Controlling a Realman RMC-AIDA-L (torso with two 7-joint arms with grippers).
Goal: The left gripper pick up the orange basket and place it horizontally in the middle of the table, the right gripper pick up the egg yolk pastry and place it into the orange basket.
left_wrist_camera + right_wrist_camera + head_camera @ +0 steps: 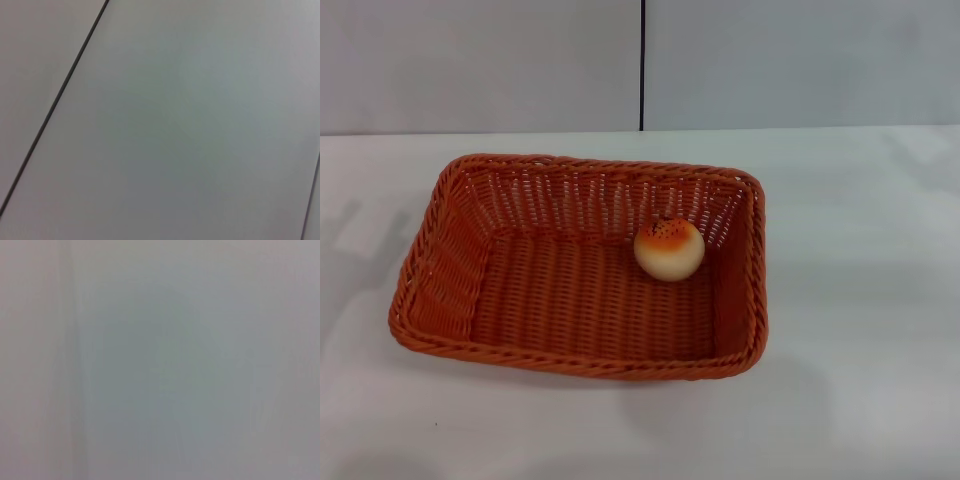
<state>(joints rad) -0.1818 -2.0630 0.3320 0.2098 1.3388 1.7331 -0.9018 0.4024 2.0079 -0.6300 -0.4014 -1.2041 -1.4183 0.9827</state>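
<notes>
The orange basket (440,290) lies lengthwise across the middle of the white table (860,300) in the head view. Inside it, against the far right corner, rests the egg yolk pastry (669,248), a round cream bun with an orange-brown speckled top. Neither gripper nor any arm shows in the head view. Both wrist views hold only a plain grey surface, the left one crossed by a thin dark seam (55,102).
A grey wall with a vertical dark seam (642,65) stands behind the table's far edge. Bare tabletop surrounds the basket on all sides.
</notes>
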